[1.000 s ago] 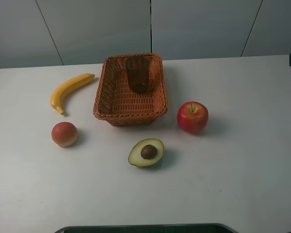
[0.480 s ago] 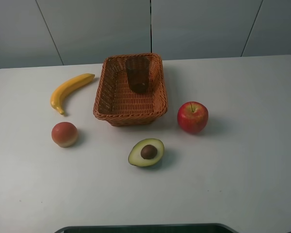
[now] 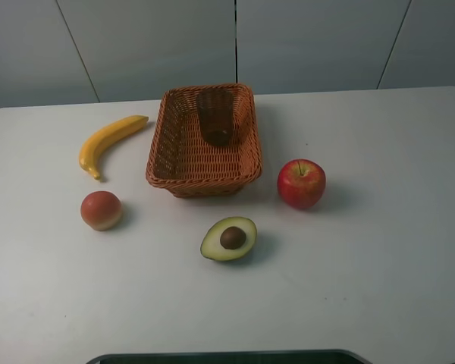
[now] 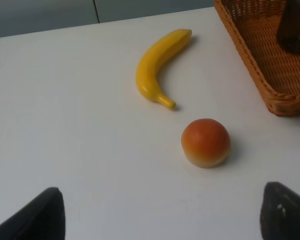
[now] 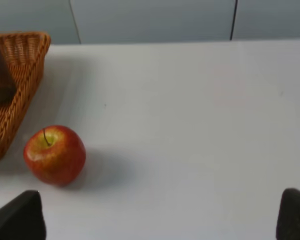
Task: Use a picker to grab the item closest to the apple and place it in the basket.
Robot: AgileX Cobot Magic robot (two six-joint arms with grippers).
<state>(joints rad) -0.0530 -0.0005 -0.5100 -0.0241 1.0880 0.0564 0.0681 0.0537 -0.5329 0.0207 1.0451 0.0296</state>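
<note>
A red apple [image 3: 301,183] stands on the white table to the right of the wicker basket [image 3: 164,140]; the right wrist view shows the apple [image 5: 55,155] too. A halved avocado [image 3: 229,238] with its brown pit up lies in front of the basket, to the apple's front left. My left gripper [image 4: 162,220] is open above the table near a round orange-red fruit [image 4: 205,142]. My right gripper [image 5: 156,220] is open, and the apple lies ahead of one fingertip. Neither gripper shows in the exterior high view.
A yellow banana [image 3: 110,141] lies left of the basket, and the orange-red fruit [image 3: 101,210] sits in front of the banana. A dark brown object [image 3: 216,117] rests inside the basket at its far end. The table's right side is bare white surface.
A dark part of the right arm at the exterior view's right edge one second ago has left the picture. The fruits and the basket have not moved.
</note>
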